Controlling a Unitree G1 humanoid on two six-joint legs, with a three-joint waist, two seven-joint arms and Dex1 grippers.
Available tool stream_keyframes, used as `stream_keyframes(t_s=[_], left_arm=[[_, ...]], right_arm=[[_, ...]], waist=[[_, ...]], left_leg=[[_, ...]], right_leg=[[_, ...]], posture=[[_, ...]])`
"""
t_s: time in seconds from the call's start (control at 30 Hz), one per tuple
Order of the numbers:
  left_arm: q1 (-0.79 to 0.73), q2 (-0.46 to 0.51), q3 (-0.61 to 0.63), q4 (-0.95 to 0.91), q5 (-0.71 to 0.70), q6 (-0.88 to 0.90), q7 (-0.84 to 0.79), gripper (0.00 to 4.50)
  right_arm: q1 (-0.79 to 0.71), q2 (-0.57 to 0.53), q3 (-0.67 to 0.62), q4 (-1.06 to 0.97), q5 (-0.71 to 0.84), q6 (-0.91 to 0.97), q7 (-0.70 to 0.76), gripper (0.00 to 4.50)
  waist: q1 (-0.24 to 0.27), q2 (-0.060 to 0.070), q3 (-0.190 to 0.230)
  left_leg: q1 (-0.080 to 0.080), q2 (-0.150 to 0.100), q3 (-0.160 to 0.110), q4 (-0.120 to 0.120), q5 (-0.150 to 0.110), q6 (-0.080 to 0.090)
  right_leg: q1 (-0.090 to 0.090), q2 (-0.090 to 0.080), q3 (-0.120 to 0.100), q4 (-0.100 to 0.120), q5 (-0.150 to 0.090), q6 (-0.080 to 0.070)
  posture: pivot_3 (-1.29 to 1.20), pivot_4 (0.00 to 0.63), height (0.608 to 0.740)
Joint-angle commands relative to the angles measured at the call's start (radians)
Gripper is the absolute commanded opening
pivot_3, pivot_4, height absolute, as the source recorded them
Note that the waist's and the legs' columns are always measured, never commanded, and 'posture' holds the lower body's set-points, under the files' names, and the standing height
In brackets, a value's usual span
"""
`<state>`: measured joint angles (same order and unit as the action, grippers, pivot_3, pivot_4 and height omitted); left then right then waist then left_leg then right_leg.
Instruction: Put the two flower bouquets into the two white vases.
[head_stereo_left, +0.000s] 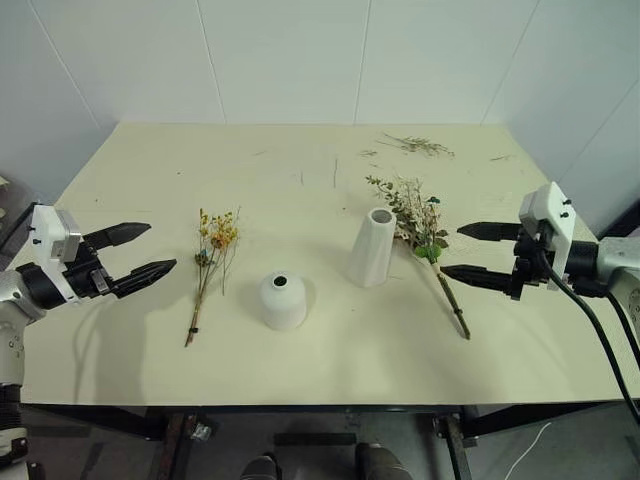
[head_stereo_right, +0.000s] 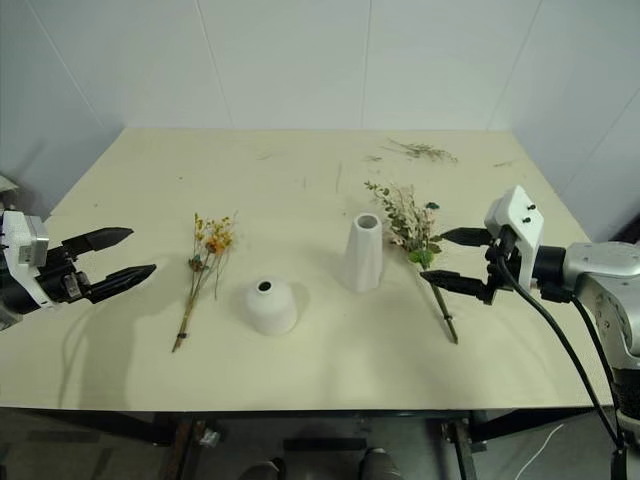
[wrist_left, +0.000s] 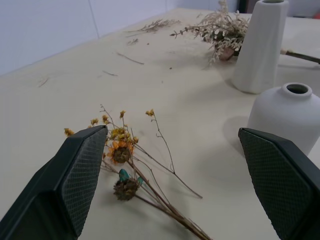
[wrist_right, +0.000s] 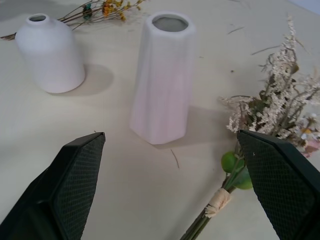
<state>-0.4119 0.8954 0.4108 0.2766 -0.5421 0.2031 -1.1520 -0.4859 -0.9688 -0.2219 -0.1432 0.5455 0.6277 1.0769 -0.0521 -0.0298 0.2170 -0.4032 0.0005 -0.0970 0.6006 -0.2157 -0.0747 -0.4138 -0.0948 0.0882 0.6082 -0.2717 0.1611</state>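
Head views: a pale bench (head_stereo_left: 300, 360) carries 2 white vases near its middle. The tall cone vase (head_stereo_left: 373, 247) stands upright, and the squat round vase (head_stereo_left: 283, 301) stands upright nearer the front edge, to its left and apart from it. The small yellow-orange bouquet (head_stereo_left: 212, 262) lies flat left of the squat vase, blossoms toward the wall, stems toward the front. The large leafy bouquet (head_stereo_left: 421, 234) lies just right of the cone vase, its stems running toward the front right. Loose dried twigs (head_stereo_left: 418, 146) lie scattered near the far edge. The left gripper (head_stereo_left: 138, 250) hovers at the left side with its 2 black fingers spread and empty, pointing toward the small bouquet. The right gripper (head_stereo_left: 472, 251) hovers at the right side, fingers spread and empty, its tips close to the large bouquet's stems.

Left wrist view: between the spread fingers (wrist_left: 75, 185) lies the small bouquet, with the squat vase and cone vase beyond it and the large bouquet behind them.

Right wrist view: between the spread fingers (wrist_right: 70, 185) stands the cone vase; the squat vase is further off, and the large bouquet's tied stems (wrist_right: 218, 201) lie near 1 finger, not touched.
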Motion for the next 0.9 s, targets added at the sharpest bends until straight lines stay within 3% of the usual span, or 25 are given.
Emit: stream_keyframes(t_s=[0.03,0.23,0.67,0.9], left_arm=[[-0.044,0.002,-0.007,0.012,-0.007,-0.021,-0.028,4.50],[-0.061,-0.033,-0.036,0.009,-0.019,-0.009,-0.055,4.50],[-0.061,-0.014,-0.028,-0.012,-0.070,0.091,-0.132,4.50],[-0.121,-0.025,-0.065,0.004,-0.113,0.134,-0.268,4.50]], right_arm=[[0.001,-0.024,-0.062,-0.052,0.031,0.010,-0.014,4.46],[0.050,-0.016,-0.095,-0.105,0.063,0.044,-0.051,4.46],[-0.061,-0.003,0.004,-0.041,0.013,0.112,-0.171,4.46],[-0.119,0.024,0.081,0.028,-0.047,0.325,-0.343,4.46]], waist=[[-0.002,0.000,0.000],[0.000,0.000,0.000],[-0.001,0.000,0.000],[0.001,0.000,0.000]], left_leg=[[0.000,0.000,0.000,0.000,0.000,0.000],[0.000,0.000,0.000,0.002,0.000,0.000],[0.000,0.000,0.000,0.005,0.000,0.000],[0.000,0.000,0.000,0.004,0.000,0.000]], right_leg=[[0.000,0.000,0.000,0.000,0.000,0.000],[0.000,0.000,0.000,0.001,0.000,0.000],[0.001,0.000,0.000,0.002,0.000,0.000],[0.000,0.000,0.000,0.002,0.000,-0.001]], posture=[[0.00,0.150,0.740],[0.00,0.150,0.740],[0.00,0.150,0.740],[0.00,0.150,0.740]])
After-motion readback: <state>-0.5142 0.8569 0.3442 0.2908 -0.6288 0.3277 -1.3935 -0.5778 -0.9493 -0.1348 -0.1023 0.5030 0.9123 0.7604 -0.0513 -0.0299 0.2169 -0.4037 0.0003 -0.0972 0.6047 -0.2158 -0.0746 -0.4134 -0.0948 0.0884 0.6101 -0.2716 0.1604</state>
